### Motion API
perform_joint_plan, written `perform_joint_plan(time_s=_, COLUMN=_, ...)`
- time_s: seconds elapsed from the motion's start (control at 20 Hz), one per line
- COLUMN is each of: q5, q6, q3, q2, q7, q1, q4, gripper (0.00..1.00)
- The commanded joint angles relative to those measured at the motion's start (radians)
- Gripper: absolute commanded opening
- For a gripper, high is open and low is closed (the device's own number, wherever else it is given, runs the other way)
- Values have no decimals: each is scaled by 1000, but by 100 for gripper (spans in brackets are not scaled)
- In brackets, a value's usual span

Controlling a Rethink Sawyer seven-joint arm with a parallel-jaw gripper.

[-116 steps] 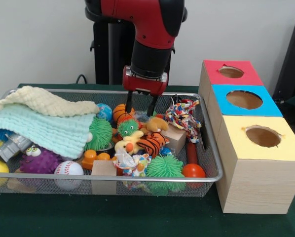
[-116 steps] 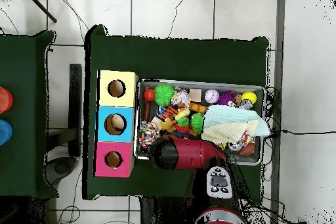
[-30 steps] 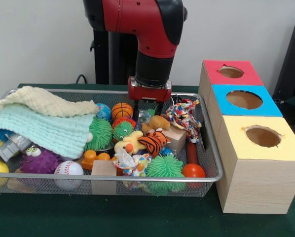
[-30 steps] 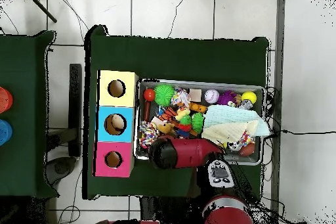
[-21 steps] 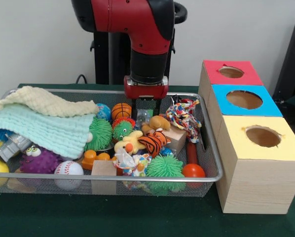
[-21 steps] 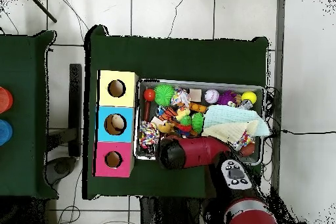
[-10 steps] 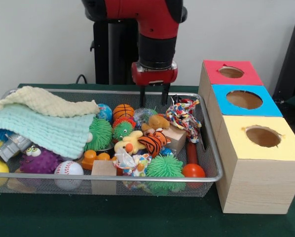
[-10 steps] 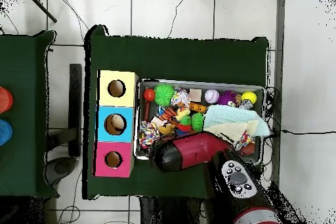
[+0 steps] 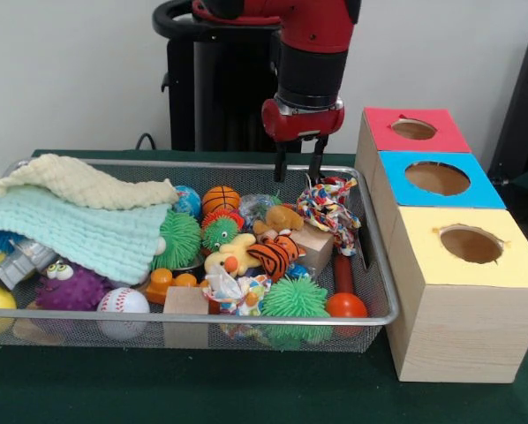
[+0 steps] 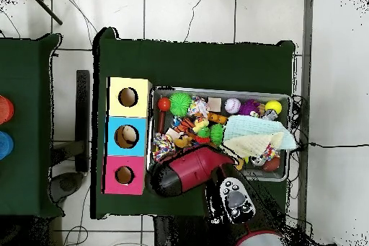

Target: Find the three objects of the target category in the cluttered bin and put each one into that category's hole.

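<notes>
Green table | hand empty, spread | rope toy just below

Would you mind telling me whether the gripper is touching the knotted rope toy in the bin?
Apart. In the front view the gripper hangs open above the bin, with the back bin rim showing behind its fingertips, and the knotted rope toy below.

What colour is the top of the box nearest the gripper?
Red, seen best in the front view, right of the gripper.

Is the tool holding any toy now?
No, the tool hangs open and empty above the wire mesh bin.
</notes>
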Motion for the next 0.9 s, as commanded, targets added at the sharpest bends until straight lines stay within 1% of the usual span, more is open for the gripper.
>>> perform_joint_plan(time_s=0.05, q5=-102, q6=39, q3=76, q2=16, q7=-136, q1=-12, q4=19, gripper=100)
perform_joint_plan(time_s=0.25, q5=-121, q6=42, q3=118, q2=10, q7=-177, q1=-42, q4=42, gripper=100)
perform_joint_plan(time_s=0.35, q5=-131, q6=38, q3=132, q2=-2, q7=-184, q1=-54, q4=52, gripper=100)
perform_joint_plan(time_s=0.55, q5=-150, q6=38, q3=146, q2=-20, q7=-194, q1=-86, q4=67, gripper=100)
perform_joint_plan(time_s=0.9, q5=-175, q6=51, q3=167, q2=-34, q7=-208, q1=-152, q4=65, gripper=100)
